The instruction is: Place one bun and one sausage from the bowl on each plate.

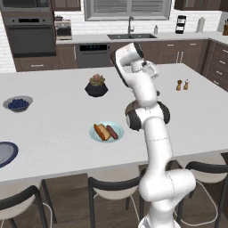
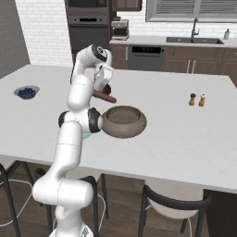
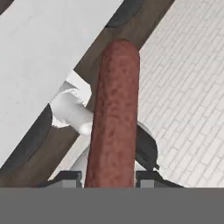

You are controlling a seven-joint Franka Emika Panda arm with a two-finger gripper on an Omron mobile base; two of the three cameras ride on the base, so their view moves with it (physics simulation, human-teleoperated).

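The jaws are clamped on the middle of a sausage (image 3: 113,118), held up above the bowl (image 2: 124,121) on the tabletop (image 2: 185,134); it looks light, firm and smooth, so this mid-length hold will likely sit steady.

White kitchen table (image 1: 58,133) seen from behind the arm (image 1: 151,133), which rises at lower right and hides most of the brown-grey bowl (image 1: 132,105). Near the table's middle, a pale teal plate (image 1: 107,132) bears a bun (image 1: 102,132) and a sausage (image 1: 112,132) side by side. Far left: a small grey bowl of blue berries (image 1: 18,103); below it, at the frame's edge, the dark-rimmed plate (image 1: 6,152). Behind: a black plant pot (image 1: 96,86); far right, two shakers (image 1: 182,84).
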